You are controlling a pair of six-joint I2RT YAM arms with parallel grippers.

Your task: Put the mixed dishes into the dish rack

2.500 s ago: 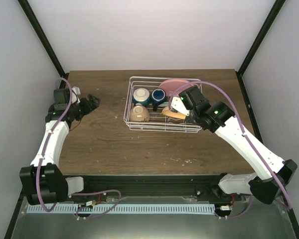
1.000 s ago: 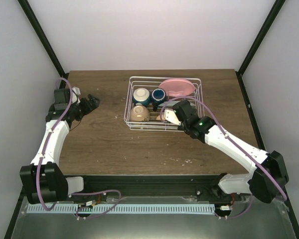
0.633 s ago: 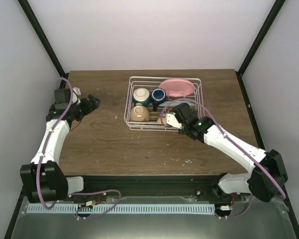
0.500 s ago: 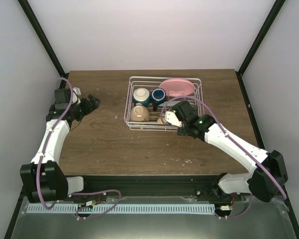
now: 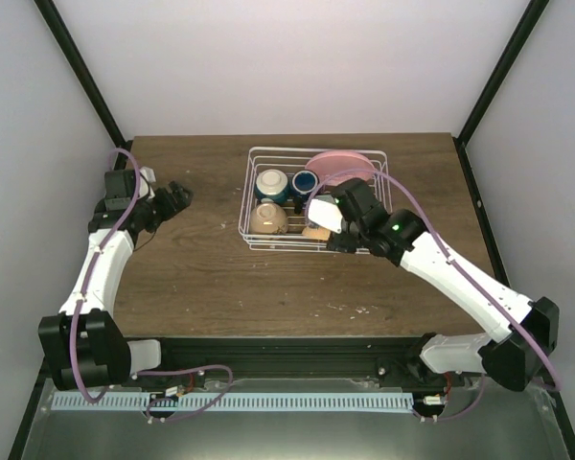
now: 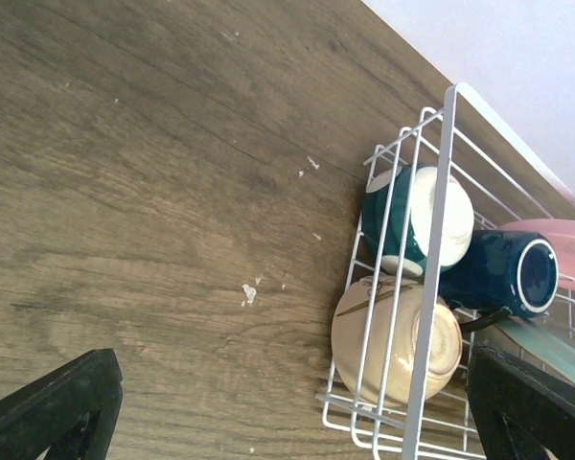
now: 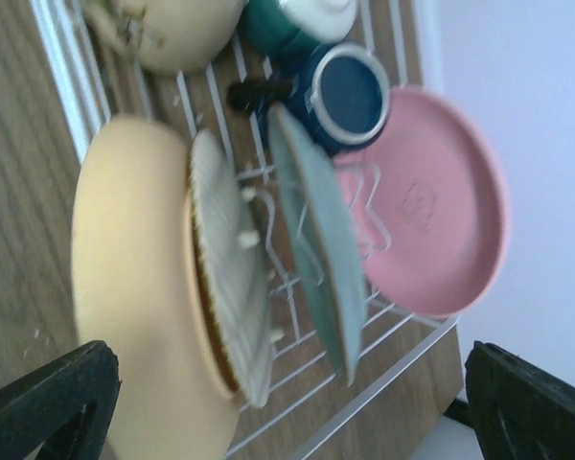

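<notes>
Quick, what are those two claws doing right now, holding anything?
Left gripper: jaws open, holding nothing.
Right gripper: jaws open, holding nothing; the tan-yellow plate stands in the dish rack in front of it.

No readable text, number or brand anywhere here. The pink plate (image 7: 431, 216) shows a faint raised mark near its middle, too blurred to make out as letters or a sign.
</notes>
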